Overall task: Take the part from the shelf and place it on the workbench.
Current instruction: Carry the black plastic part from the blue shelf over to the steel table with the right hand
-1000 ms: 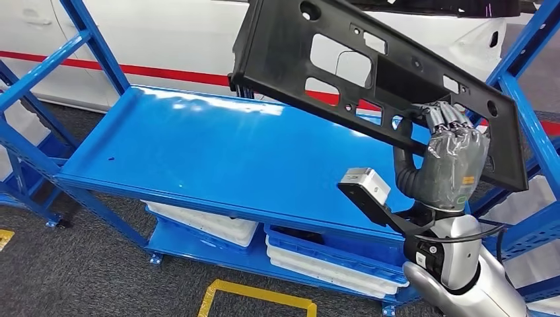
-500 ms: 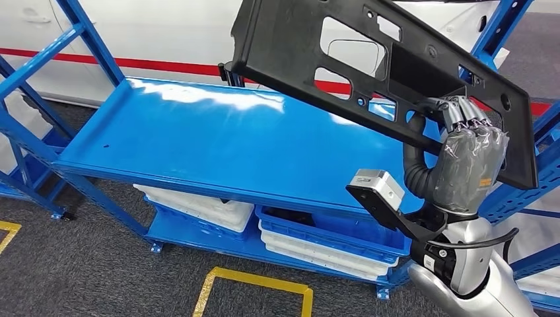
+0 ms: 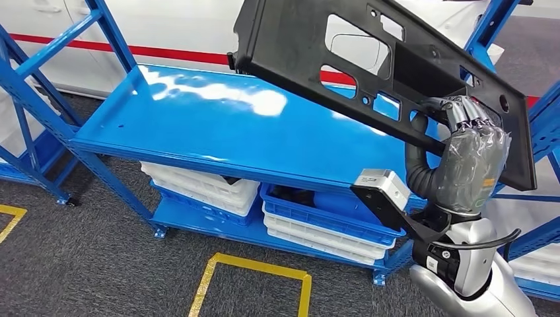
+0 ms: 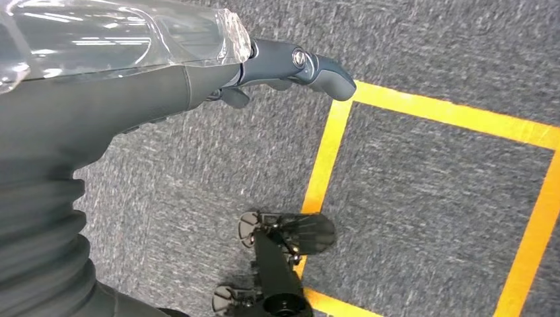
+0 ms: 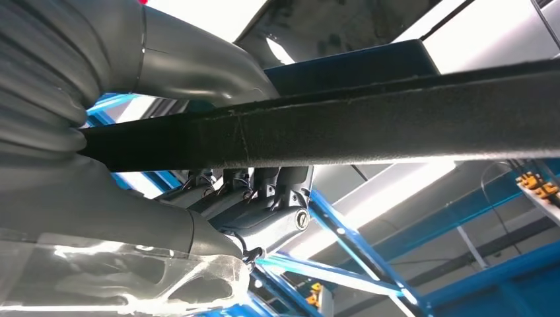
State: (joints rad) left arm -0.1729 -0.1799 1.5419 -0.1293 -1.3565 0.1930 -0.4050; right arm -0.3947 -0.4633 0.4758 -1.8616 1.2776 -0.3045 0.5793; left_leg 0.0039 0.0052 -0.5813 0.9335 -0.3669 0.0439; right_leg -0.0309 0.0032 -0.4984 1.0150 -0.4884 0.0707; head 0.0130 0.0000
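The part (image 3: 284, 39) is a long black plastic panel with several cut-outs. It hangs tilted in the air above the blue shelf board (image 3: 224, 132), touching nothing on the shelf. My right hand (image 3: 472, 155) grips it near its right end, fingers wrapped over the lower bar. In the right wrist view that bar (image 5: 370, 125) runs between my thumb (image 5: 191, 66) and my fingers (image 5: 264, 218). My left hand (image 4: 132, 72) hangs over the grey floor and holds nothing, with one finger (image 4: 310, 66) stretched out.
White trays (image 3: 205, 191) and blue bins (image 3: 317, 224) fill the lower shelf level. Blue uprights (image 3: 39, 99) frame the rack on both sides. A white car with a red stripe (image 3: 165, 51) stands behind. Yellow tape (image 3: 251, 267) marks the grey carpet.
The whole picture has shifted, so the camera has moved. My right hand still grips the part, which still hangs over the shelf.
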